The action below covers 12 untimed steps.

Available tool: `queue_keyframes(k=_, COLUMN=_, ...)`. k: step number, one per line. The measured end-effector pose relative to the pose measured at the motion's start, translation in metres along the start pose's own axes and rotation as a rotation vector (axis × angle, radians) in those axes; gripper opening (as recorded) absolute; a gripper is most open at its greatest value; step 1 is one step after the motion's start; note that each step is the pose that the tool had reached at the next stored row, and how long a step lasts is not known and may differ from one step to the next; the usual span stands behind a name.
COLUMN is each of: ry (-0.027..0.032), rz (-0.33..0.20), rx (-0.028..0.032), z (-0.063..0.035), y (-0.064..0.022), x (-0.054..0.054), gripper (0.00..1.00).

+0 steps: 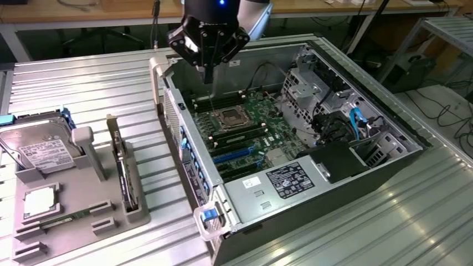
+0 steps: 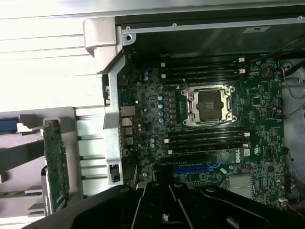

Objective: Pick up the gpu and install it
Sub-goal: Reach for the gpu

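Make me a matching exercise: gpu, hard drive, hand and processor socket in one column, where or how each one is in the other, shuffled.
1 gpu; 2 hard drive; 3 hand; 4 processor socket.
A on the motherboard inside the case; B standing on edge in the grey holder; C shut, above the open case; D propped up, white label showing.
Pairs: 1-B, 2-D, 3-C, 4-A.

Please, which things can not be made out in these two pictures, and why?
Exterior view: the gpu stands edge-on in its holder; its broad faces are hidden.
Wrist view: the gripper covers one end of the gpu and some expansion slots.
Exterior view: the print on the power supply label is too small.
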<state>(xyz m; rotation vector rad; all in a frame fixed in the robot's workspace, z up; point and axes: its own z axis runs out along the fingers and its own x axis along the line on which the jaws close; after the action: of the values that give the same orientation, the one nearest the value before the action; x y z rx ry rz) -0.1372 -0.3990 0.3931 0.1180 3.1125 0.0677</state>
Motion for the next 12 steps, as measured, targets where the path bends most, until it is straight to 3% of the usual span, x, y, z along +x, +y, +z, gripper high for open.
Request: queue_keyframes(k=12, ry=0.0007, rz=0.000, rx=0.0001, z=0.0000, y=-0.0003, x=0.0045, gripper=0.11)
